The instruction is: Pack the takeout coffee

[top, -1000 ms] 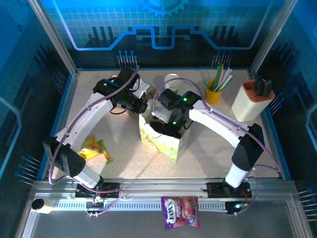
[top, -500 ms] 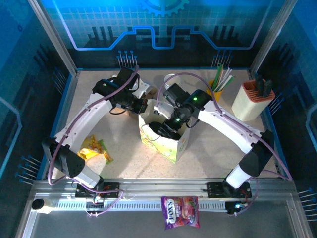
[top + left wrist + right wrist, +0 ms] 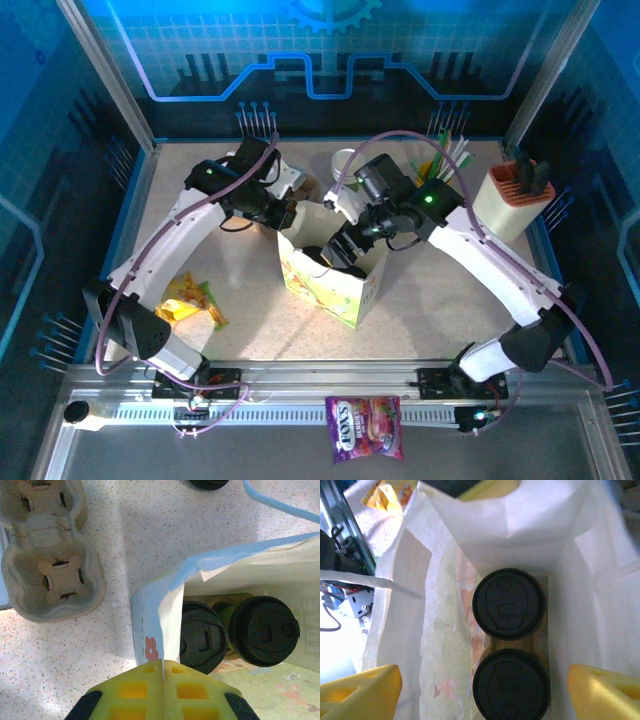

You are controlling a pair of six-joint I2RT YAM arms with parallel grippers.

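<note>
The takeout coffee is two cups with round black lids (image 3: 508, 604) (image 3: 511, 685), standing side by side on a brown carrier at the bottom of the white flower-printed paper bag (image 3: 330, 285). The left wrist view shows the same lids (image 3: 202, 637) (image 3: 264, 631) through the bag's mouth. My left gripper (image 3: 163, 667) is shut on the bag's rim (image 3: 155, 625) at its far left corner and holds it open. My right gripper (image 3: 485, 694) hangs open above the bag's mouth, its yellow fingers (image 3: 365, 690) wide on either side of the cups and touching nothing.
An empty cardboard cup carrier (image 3: 50, 555) lies behind the bag. A white cup (image 3: 345, 160), a yellow cup of straws (image 3: 432, 185) and a beige holder (image 3: 505, 200) stand at the back. Candy wrappers (image 3: 190, 300) lie front left, a candy bag (image 3: 363, 428) on the front rail.
My right gripper has risen out of the bag, still open. The left gripper has kept its hold on the rim.
</note>
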